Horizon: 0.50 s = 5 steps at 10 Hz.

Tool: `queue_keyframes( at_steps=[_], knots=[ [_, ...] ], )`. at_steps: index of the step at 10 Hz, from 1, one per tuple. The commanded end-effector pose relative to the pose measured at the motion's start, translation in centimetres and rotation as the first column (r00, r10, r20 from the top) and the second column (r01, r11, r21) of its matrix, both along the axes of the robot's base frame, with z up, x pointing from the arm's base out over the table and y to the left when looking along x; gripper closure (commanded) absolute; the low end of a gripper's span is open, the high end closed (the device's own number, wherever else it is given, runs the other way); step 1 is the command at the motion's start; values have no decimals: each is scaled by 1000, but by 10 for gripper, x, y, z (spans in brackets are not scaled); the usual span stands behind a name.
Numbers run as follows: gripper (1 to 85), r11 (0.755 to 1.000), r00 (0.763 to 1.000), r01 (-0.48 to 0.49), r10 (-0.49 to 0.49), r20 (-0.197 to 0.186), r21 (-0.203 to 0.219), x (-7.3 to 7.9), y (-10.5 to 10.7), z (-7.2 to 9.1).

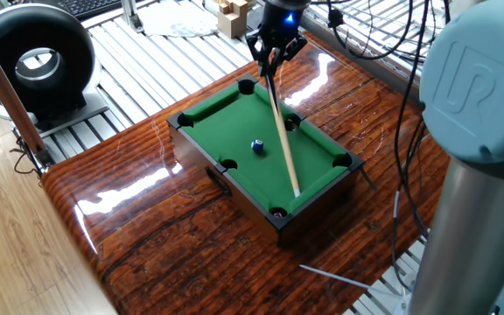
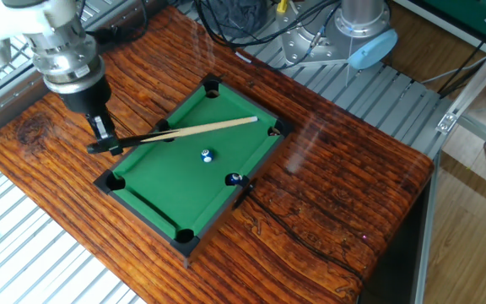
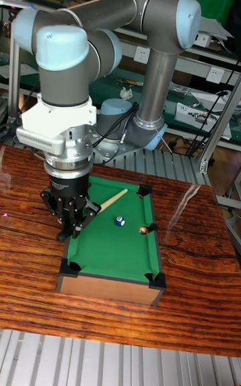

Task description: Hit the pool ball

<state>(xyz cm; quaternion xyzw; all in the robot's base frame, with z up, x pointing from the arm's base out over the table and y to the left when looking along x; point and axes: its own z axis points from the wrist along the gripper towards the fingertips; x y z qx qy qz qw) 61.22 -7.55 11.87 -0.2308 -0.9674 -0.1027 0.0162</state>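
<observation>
The pool ball point(image 1: 257, 146) point(image 2: 206, 154) point(image 3: 119, 221), tiny and blue with a white spot, rests near the middle of the green felt of the mini pool table point(image 1: 234, 131) point(image 2: 154, 190) point(image 3: 114, 252). My gripper point(image 1: 274, 54) point(image 2: 104, 143) point(image 3: 72, 222) is shut on the butt of a thin wooden cue stick point(image 1: 283, 140) point(image 2: 201, 129) point(image 3: 112, 200), held above one end of the table. The cue slants across the felt and passes beside the ball without touching it.
An orange ball point(image 3: 142, 230) point(image 2: 235, 178) sits by a side pocket. The table stands on a glossy wooden tabletop point(image 1: 147, 219). A black ring-shaped device point(image 1: 33, 61) is at the left, cables point(image 1: 392, 79) hang at the right, and my own arm's base point(image 2: 357, 34) stands beyond.
</observation>
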Motion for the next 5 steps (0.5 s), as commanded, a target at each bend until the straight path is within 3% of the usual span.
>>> queue_keyframes(
  at_steps=[1,3,5],
  knots=[
    [843,1000,999,-9,10,-45,24,-10,7,5],
    [843,999,998,-26,28,-62,19,-13,14,10],
    [843,998,997,-57,55,-61,-25,-10,6,4]
  ],
)
